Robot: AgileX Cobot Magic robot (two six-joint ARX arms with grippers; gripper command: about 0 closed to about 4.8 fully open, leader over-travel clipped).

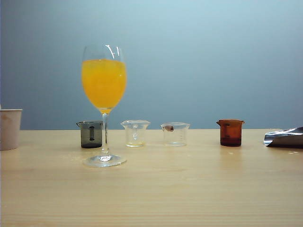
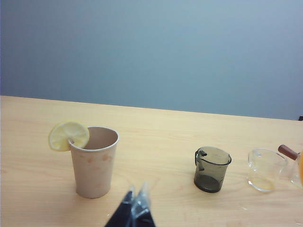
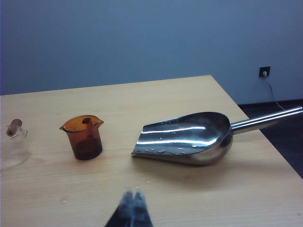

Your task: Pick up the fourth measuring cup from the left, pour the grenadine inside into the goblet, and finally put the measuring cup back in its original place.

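On the pale wooden tabletop [image 1: 151, 189] four small measuring cups stand in a row near the far edge. From the left of the exterior view they are a smoky grey cup [image 1: 91, 134], a clear cup [image 1: 135, 133] with a trace of yellowish liquid at the bottom, a second clear cup [image 1: 175, 134], and the amber-brown cup [image 1: 231, 132], which stands apart from the others toward the right. A dark layer of grenadine [image 1: 231, 140] sits in the bottom of the amber-brown cup.

The goblet [image 1: 104, 106] stands upright just in front of the row, its stem between the grey cup and the first clear cup. Its bowl is mostly full of orange juice [image 1: 104, 84].

A beige paper cup [image 2: 94, 161] with a lemon slice [image 2: 68, 135] hooked on its rim stands at the far left. A shiny metal scoop [image 3: 187, 137] lies on its side beside the amber-brown cup, its handle reaching past the right edge of the tabletop.

The left gripper [image 2: 133, 210] hangs above the tabletop in front of the paper cup, its fingers pressed close together and holding nothing. The right gripper [image 3: 132, 210] hangs above the tabletop in front of the amber-brown cup and scoop, fingers likewise squeezed together, empty and touching nothing.
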